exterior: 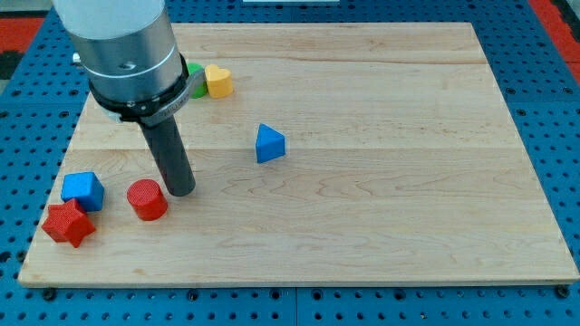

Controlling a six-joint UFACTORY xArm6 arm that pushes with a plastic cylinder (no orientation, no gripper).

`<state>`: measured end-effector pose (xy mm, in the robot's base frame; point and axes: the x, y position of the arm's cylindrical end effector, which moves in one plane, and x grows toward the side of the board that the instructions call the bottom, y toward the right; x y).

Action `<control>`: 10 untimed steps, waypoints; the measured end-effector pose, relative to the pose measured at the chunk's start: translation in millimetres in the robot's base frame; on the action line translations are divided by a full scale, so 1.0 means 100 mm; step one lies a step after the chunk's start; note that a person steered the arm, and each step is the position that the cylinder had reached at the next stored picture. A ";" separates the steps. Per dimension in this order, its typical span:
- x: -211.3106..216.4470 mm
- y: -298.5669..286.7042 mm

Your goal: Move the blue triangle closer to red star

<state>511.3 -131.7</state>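
Note:
The blue triangle lies near the middle of the wooden board, a little left of centre. The red star sits at the view's bottom left, near the board's corner. My tip rests on the board between them, well left of and below the blue triangle, and just right of a red cylinder. The tip touches no block that I can see.
A blue cube sits just above the red star, touching it. A yellow heart and a green block, partly hidden by the arm, lie at the view's top left. The wooden board lies on a blue pegboard.

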 end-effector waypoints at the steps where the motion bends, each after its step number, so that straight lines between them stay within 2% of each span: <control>1: 0.16 -0.15; 2: 0.17 -0.38; 3: 0.17 -0.28; 4: 0.17 0.36; 6: -0.36 1.83; 7: -0.88 1.87; 8: -1.05 1.22; 9: -0.72 0.64; 10: -0.28 0.38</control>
<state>482.9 -93.4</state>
